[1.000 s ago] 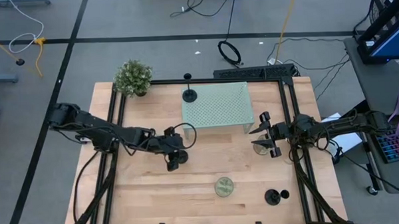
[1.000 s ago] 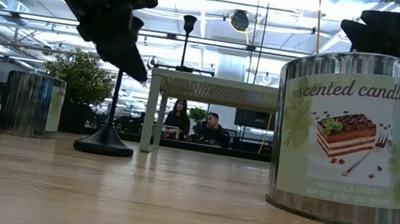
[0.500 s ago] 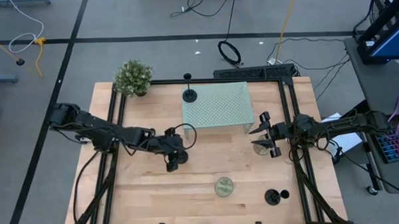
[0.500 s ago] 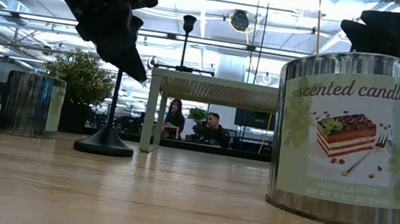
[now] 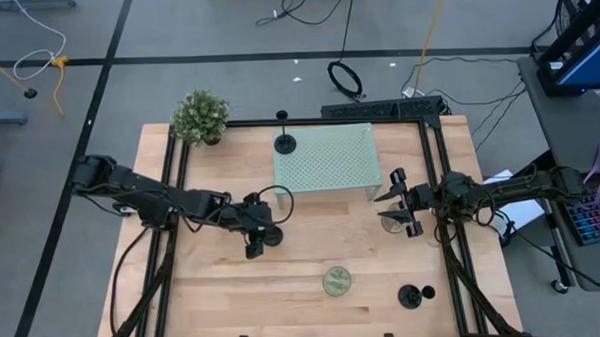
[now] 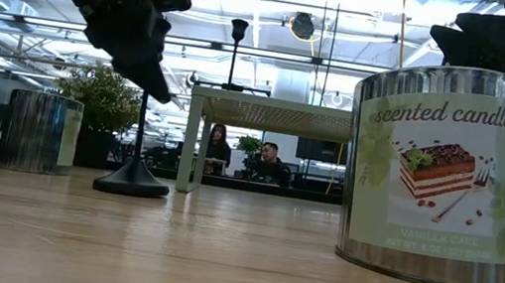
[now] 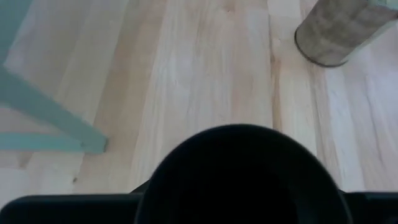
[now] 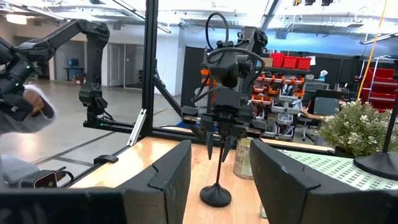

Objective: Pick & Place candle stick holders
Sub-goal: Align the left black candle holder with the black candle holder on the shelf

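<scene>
One black candle stick holder stands upright on its disc base (image 5: pixel 273 236) at the table's middle; its stem (image 6: pixel 141 135) rises between the fingers of my left gripper (image 5: pixel 255 244). That gripper comes from above, open, its fingers on either side of the upper stem (image 8: pixel 218 167). The holder's top is a dark blur in the left wrist view (image 7: pixel 241 177). A second holder (image 5: pixel 285 142) stands on the pale green rack (image 5: pixel 330 159). A third (image 5: pixel 412 296) stands near the front right. My right gripper (image 5: pixel 389 200) is open and empty beside the rack's right end.
Greenish-gold tins stand at the front middle (image 5: pixel 336 280) and under my right gripper (image 5: pixel 392 222); another shows at the left in the low view (image 6: pixel 33 131). A potted plant (image 5: pixel 200 116) stands at the far left corner. People sit in the room beyond the table (image 6: pixel 241 152).
My left gripper has shifted a little toward the table's left and near edges. The holder has stayed standing where it was, and its base now shows beside the gripper from above.
</scene>
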Tool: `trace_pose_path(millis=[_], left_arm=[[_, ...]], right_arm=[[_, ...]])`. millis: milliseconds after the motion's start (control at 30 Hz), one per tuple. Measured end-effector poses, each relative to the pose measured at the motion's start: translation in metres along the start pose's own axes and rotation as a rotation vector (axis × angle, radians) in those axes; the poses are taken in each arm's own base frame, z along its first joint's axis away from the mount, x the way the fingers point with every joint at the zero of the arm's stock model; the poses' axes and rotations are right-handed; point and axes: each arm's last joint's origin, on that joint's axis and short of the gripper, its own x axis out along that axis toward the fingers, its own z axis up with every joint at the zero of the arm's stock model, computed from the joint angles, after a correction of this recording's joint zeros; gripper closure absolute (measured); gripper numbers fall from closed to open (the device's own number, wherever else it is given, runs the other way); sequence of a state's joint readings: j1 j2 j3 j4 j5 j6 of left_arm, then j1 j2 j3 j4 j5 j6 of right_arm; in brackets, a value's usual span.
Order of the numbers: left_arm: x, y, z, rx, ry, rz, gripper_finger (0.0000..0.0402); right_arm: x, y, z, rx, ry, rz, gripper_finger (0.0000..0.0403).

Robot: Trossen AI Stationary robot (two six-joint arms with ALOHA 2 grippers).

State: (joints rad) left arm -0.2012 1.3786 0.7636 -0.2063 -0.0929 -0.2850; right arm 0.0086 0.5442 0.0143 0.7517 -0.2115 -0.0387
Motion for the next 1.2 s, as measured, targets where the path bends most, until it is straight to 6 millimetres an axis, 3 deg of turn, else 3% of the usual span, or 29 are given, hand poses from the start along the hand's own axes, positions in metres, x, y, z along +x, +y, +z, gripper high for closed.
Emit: trace_pose_path(millis=[500,700,900,1200], left_arm=[[0.0,-0.001,-0.001,-0.004,0.009,0.004,0.0279],[0.002,-0.001,-0.001,0.001,0.009,0.012,0.0331],[0.002,-0.001,0.001,-0.007,-0.009,0.014,0.0332],[-0.002,-0.021,0.015,-0.099,-0.148,-0.117,0.0332]], right_arm=[[0.0,0.0,-0.001,0.001,0.005,0.0,0.0248],[0.0,0.0,-0.001,0.001,0.006,0.0,0.0248],[0.0,0.0,-0.001,0.002,0.007,0.0,0.0248],[0.0,0.0,-0.001,0.001,0.007,0.0,0.0248]])
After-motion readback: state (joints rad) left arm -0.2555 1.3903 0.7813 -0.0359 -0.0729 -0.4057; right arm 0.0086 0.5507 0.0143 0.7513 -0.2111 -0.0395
